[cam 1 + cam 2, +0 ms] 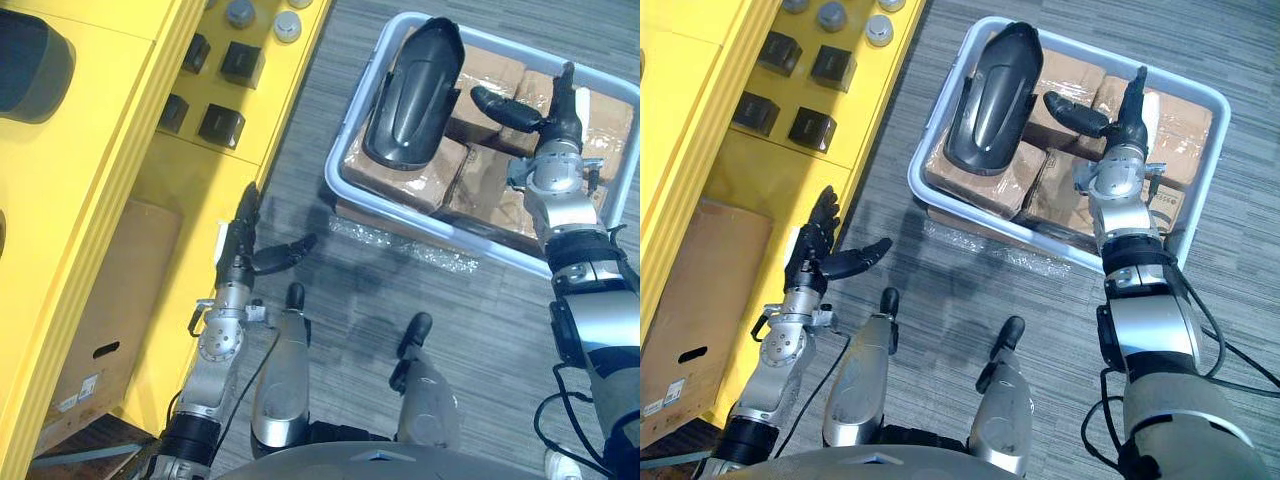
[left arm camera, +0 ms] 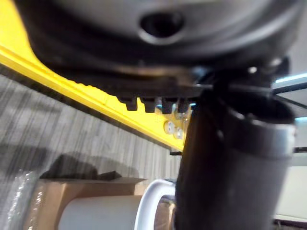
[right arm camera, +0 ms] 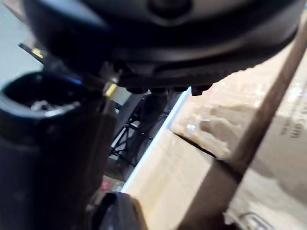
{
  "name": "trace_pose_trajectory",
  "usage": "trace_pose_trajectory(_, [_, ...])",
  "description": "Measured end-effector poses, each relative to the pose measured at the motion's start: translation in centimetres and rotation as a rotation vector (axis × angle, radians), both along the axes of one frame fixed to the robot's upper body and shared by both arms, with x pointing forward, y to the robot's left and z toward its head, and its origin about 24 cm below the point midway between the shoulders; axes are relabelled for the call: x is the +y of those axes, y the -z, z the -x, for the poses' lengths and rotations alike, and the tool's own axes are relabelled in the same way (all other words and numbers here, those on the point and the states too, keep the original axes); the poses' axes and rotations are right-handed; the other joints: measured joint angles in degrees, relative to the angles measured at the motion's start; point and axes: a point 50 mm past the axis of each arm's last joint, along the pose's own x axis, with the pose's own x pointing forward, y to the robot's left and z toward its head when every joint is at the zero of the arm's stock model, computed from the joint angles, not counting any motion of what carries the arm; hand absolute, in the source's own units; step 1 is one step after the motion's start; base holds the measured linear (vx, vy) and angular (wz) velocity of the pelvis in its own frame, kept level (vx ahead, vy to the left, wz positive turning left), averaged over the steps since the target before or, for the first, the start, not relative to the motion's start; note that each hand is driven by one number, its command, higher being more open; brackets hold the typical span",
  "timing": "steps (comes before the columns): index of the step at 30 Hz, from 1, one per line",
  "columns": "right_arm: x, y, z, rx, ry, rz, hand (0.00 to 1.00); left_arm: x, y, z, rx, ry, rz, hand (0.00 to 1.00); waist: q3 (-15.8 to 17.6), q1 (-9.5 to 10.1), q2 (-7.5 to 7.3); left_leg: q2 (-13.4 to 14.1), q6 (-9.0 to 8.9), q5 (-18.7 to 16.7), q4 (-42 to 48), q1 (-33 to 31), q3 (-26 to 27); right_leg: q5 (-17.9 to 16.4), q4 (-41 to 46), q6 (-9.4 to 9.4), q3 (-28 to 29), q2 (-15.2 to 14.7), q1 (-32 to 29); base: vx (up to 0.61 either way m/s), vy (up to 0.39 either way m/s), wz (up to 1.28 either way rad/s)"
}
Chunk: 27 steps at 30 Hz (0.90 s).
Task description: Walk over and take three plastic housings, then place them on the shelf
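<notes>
Found a glossy black, curved plastic housing (image 1: 410, 95) lying on plastic-wrapped brown boxes (image 1: 410, 180) in a pale round-cornered bin (image 1: 331, 178) amid grey ribbed carpet (image 1: 400, 300), right hand (image 1: 558, 122) above them straight-fingered and empty, left hand (image 1: 240, 240) likewise open beside the yellow shelf (image 1: 100, 150).

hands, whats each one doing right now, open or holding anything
left hand: open, holding nothing, by the yellow shelf.
right hand: open, holding nothing, over the bin, beside the black plastic housing.
</notes>
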Motion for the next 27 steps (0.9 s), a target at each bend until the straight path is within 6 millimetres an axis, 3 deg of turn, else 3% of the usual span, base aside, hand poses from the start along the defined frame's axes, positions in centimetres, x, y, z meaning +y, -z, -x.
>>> trace_pose_trajectory(3, [-0.8,0.1,0.1,0.053,0.021,0.031,1.00,-0.4,0.4,-0.1,0.017,0.013,0.011,1.00,0.32,0.51,0.68,-0.07,0.10,0.30,0.14,-0.51,-0.74,0.00,0.53,0.00,-0.66,-0.01,-0.17,-0.02,0.005,0.11])
trace_pose_trajectory(7, [-1.2,-1.5,-0.2,0.042,0.037,0.057,1.00,-0.7,0.5,-0.2,0.025,0.012,0.031,1.00,0.51,0.73,1.09,-0.34,-0.03,1.04,0.02,-1.69,-1.92,0.00,0.53,-0.01,-1.98,-0.03,-0.52,-0.04,-0.002,0.14])
trace_pose_trajectory(9, [-1.9,-2.9,-0.1,0.040,0.059,0.129,1.00,-1.1,1.0,-0.1,0.045,0.023,0.028,1.00,0.62,1.93,1.67,-0.43,-0.04,1.30,-0.12,-1.78,-2.09,-0.01,0.54,-0.01,-2.24,-0.10,-0.51,-0.04,0.001,0.05])
trace_pose_trajectory(15, [-1.0,-4.9,-0.5,0.021,0.043,0.215,1.00,-1.2,2.1,0.2,0.090,0.018,0.019,1.00,0.61,2.28,1.73,-0.70,-0.17,2.03,-0.55,-2.73,-3.42,-0.02,0.55,-0.04,-3.75,-0.10,-0.61,-0.02,-0.003,0.11])
trace_pose_trajectory(22, [-0.7,-4.2,-0.8,0.090,0.002,0.249,1.00,-1.2,2.1,0.3,0.092,0.040,-0.001,1.00,0.57,3.25,1.82,-0.77,-0.54,3.31,-2.05,-2.71,-4.35,-0.32,1.04,-0.47,-4.81,-0.07,-0.77,0.00,-0.013,0.07])
trace_pose_trajectory(26, [-1.6,-3.0,-0.6,0.202,0.023,0.211,1.00,-1.8,2.2,0.4,0.096,0.065,0.000,1.00,0.55,3.64,1.91,-0.77,-0.61,3.89,-2.55,-2.71,-4.51,-0.63,2.02,-0.87,-5.03,-0.24,-1.29,-0.02,-0.004,0.02])
trace_pose_trajectory(27, [-2.0,-2.5,-0.5,0.239,0.037,0.199,0.00,-2.0,2.2,0.4,0.097,0.072,0.003,1.00,0.56,3.71,2.00,-0.84,-0.62,4.39,-3.21,-2.69,-4.52,-0.72,2.47,-1.01,-5.09,-0.39,-1.73,-0.04,-0.012,0.03])
